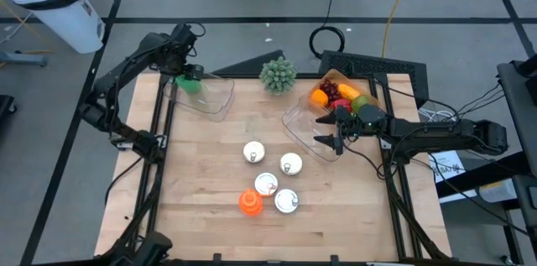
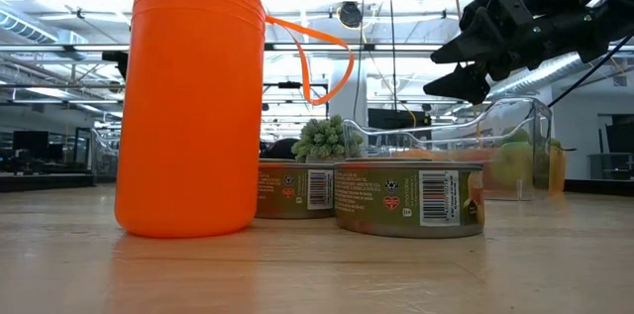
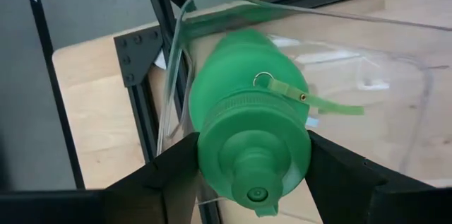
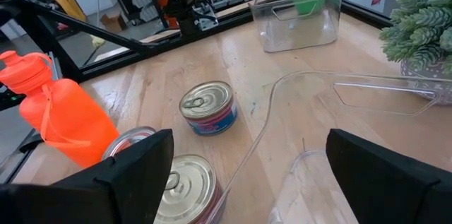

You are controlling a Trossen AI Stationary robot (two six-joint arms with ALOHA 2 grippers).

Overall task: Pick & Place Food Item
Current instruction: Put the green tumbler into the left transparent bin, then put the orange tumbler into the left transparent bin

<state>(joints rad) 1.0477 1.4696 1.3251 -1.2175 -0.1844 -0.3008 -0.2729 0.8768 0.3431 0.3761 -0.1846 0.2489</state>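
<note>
The left gripper [image 3: 254, 174] has its jaws pinching a green bottle [image 3: 251, 132] over the clear bin [image 1: 210, 94] at the worktop's [image 1: 210, 182] far left corner; the bottle's lower end is hidden behind its own body. The right gripper [image 1: 329, 140], jaws spread and empty, hangs above a second clear bin [image 1: 298, 123] near the right edge. The fruit [image 1: 340, 98] lies in a tray [image 1: 329, 77] at the far right corner, partly covered by that arm. In the low view, an orange bottle [image 2: 188, 101] blocks some of the cans [image 2: 408, 198].

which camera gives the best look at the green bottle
The left wrist view: the green bottle fills it, held between the left gripper's fingers. The high and right wrist views show it small; the low view doesn't.
</note>
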